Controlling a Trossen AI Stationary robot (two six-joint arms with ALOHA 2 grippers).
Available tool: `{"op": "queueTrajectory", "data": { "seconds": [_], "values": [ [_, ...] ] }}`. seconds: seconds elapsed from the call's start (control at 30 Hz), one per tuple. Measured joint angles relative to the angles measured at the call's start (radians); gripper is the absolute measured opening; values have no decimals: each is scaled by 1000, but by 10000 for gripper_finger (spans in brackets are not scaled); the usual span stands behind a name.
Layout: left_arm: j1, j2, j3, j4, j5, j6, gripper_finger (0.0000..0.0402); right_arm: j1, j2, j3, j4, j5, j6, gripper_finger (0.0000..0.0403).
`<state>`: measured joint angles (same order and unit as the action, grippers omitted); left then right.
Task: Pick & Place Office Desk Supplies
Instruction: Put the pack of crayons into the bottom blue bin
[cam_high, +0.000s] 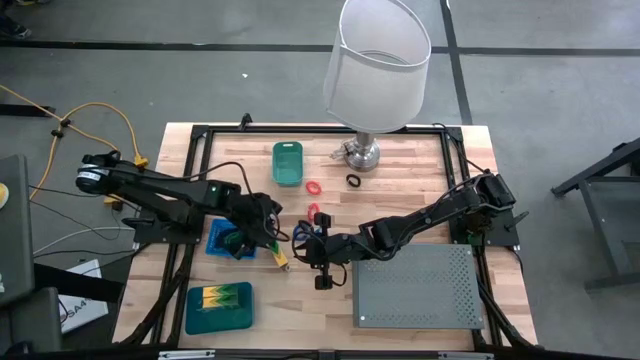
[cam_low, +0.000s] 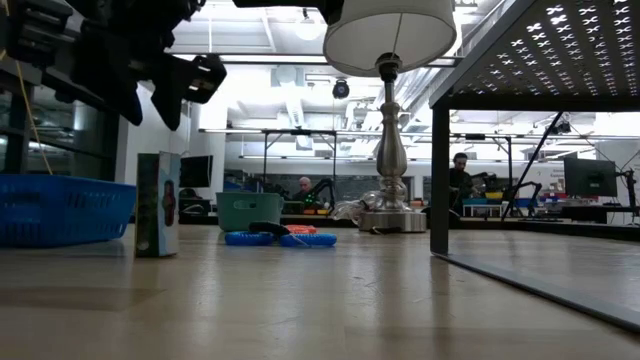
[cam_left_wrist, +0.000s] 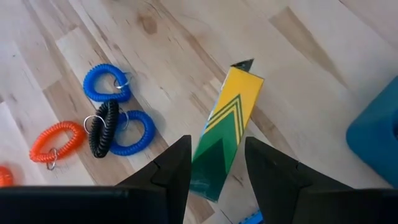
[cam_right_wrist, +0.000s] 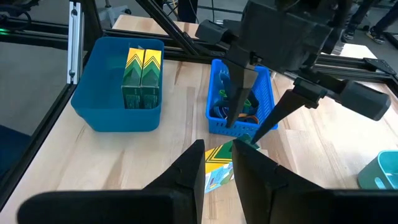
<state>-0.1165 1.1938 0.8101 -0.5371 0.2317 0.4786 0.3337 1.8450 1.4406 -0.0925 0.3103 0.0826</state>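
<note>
My left tool (cam_left_wrist: 214, 165) hangs released, fingers above the yellow-and-green box (cam_left_wrist: 225, 127) standing on the tabletop (cam_left_wrist: 311, 68); its long axis runs up toward them. Right tool (cam_right_wrist: 217, 171), also parted and empty, sits just beside the same box, slightly farther off.

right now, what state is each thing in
left gripper: open, above the standing box
right gripper: open, empty
standing box: upright, not gripped
blue bin: holds two more boxes
blue basket: holds small items
lamp: upright
</note>
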Motion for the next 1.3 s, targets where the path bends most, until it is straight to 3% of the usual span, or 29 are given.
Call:
{"op": "queueTrajectory", "data": {
  "seconds": [0.27, 0.7, 1.3],
  "values": [
    [0, 0, 0, 6, 0, 8, 148, 0, 0, 0, 0, 0, 0, 69],
    [0, 9, 0, 24, -27, 90, 222, 0, 0, 0, 0, 0, 0, 69],
    [-23, 112, -1, 67, -18, 153, 225, 0, 0, 0, 2, 0, 0, 69]
  ]
}}
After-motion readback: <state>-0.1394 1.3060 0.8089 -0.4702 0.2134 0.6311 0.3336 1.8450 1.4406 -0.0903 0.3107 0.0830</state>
